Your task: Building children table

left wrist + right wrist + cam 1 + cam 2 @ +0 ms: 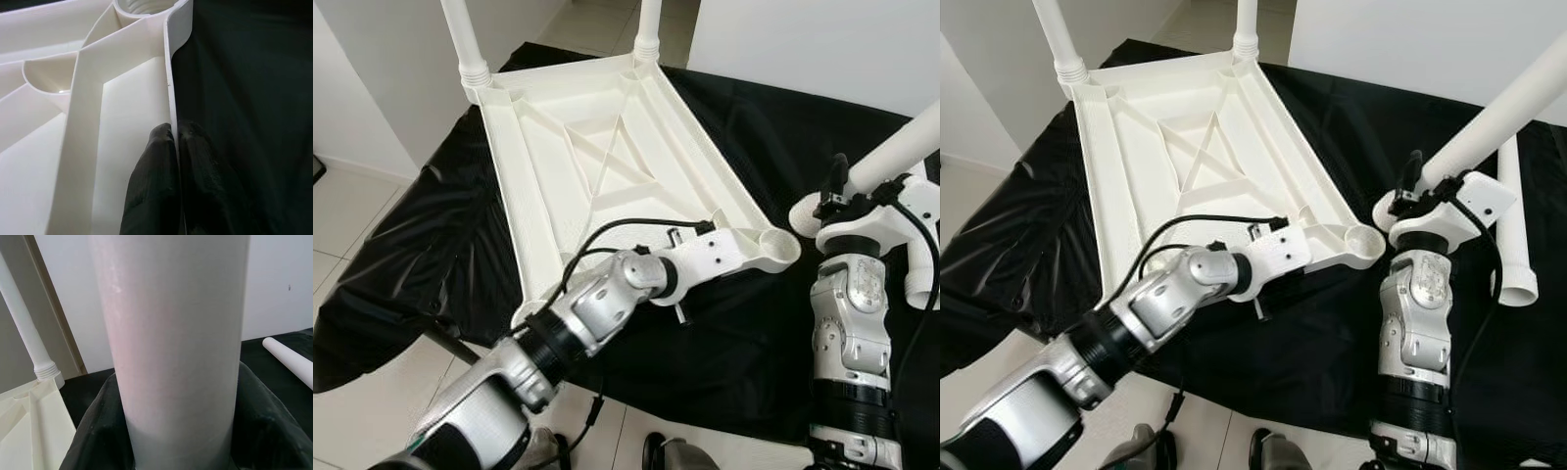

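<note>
The white children's table top (607, 147) lies upside down on a black cloth (431, 255). Two white legs (465, 39) (649, 24) stand in its far corners. My left gripper (174, 129) is shut on the table top's near rim (168, 73), one finger on each side, close to the empty near-right corner socket (775, 240). My right gripper (1412, 186) is shut around a third white leg (1508, 108), held tilted. That leg's lower end (808, 217) hovers just right of the socket. In the right wrist view the leg (171, 347) sits between the black fingers (98, 431).
A fourth white leg (1513, 225) lies loose on the cloth at the far right. The cloth's near edge drops to tiled floor (362, 392). White walls (822, 39) stand behind and to the left. A black cable (607, 230) loops over my left wrist.
</note>
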Motion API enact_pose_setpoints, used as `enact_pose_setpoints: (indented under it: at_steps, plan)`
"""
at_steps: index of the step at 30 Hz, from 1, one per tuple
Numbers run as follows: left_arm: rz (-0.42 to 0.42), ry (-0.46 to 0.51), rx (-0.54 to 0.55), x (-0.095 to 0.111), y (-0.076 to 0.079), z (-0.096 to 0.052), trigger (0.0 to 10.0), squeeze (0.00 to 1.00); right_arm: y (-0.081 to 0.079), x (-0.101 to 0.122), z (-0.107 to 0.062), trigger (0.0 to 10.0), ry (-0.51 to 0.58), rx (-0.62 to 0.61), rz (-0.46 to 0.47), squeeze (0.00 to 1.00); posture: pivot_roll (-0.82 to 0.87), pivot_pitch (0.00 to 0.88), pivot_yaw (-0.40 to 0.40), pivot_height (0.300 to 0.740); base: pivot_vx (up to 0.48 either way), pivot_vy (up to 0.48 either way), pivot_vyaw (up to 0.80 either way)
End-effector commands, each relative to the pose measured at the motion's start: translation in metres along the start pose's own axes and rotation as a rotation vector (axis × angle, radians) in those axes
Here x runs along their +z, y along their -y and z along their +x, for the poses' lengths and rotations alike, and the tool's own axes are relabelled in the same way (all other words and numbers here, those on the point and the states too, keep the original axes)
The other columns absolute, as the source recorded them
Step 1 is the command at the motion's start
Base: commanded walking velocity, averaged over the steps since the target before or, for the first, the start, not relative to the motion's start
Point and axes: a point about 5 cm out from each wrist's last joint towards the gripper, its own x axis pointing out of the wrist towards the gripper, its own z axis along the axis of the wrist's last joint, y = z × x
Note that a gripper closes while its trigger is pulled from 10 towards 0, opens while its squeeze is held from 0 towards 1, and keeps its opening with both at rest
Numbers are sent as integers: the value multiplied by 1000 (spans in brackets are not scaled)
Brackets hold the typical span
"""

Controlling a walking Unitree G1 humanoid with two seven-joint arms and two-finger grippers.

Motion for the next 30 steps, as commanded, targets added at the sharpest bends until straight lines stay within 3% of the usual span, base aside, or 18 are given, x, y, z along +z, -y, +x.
enact_pose_setpoints:
  at_steps: [1, 5, 6, 7, 12, 13, 14, 15, 17, 18, 21, 22, 30]
  plan:
    - [-4, -15, -139, -5, 13, -6, 0, 0, 4, 2, -2, 10000, 4, -16, -7, 0, 38, 160, 16, 740, 0, 0, 0]
    - [-6, -9, -146, -6, 12, -17, 0, 0, 6, 2, -1, 10000, 3, -18, -10, 0, 48, 165, 12, 740, 0, 0, 0]
    - [3, -19, -141, -8, 12, -19, 6471, 0, 6, 2, 0, 10000, 1, -16, -10, 0, 53, 166, 7, 740, 0, 0, 0]
    - [14, -32, -138, -11, 12, -20, 10000, 0, 5, 1, 0, 10000, -1, -14, -10, 0, 53, 166, 7, 740, 0, 0, 0]
    - [18, -40, -138, -13, 13, -21, 10000, 0, 4, 0, 1, 10000, -3, -5, -8, 0, 53, 168, 4, 740, 0, 0, 0]
    - [-10, -23, -124, -10, 13, -20, 10000, 643, -2, -2, 1, 10000, -25, 37, -4, 0, 55, 169, -8, 740, 0, 0, 0]
    - [-10, -23, -124, -10, 13, -20, 10000, 643, -2, -2, 1, 10000, -25, 37, -4, 0, 55, 169, -8, 740, 0, 0, 0]
    - [-29, -10, -110, -7, 11, -21, 10000, 1000, -6, -3, 0, 10000, -39, 64, -4, 0, 54, 169, -9, 740, 0, 0, 0]
    - [-56, 14, -91, -3, 8, -22, 10000, 1000, -12, -5, -3, 10000, -62, 109, -5, 0, 52, 169, -17, 740, 0, 0, 0]
    - [-67, 40, -73, 1, 4, -25, 10000, 800, -15, -5, -5, 10000, -68, 135, -6, 0, 52, 169, -19, 740, 0, 0, 0]
    - [-74, 58, -60, 4, 1, -26, 10000, 800, -17, -5, -7, 10000, -73, 152, -7, 0, 52, 169, -19, 740, 0, 0, 0]
    - [-83, 67, -55, 5, -1, -28, 10000, 0, -19, -5, -8, 10000, -76, 165, -10, 0, 53, 169, -23, 740, 0, 0, 0]
    - [-90, 151, -46, 9, -8, -41, 10000, 0, -23, -9, -22, 10000, -111, 209, -13, 0, 58, 165, -36, 740, 0, 0, 0]
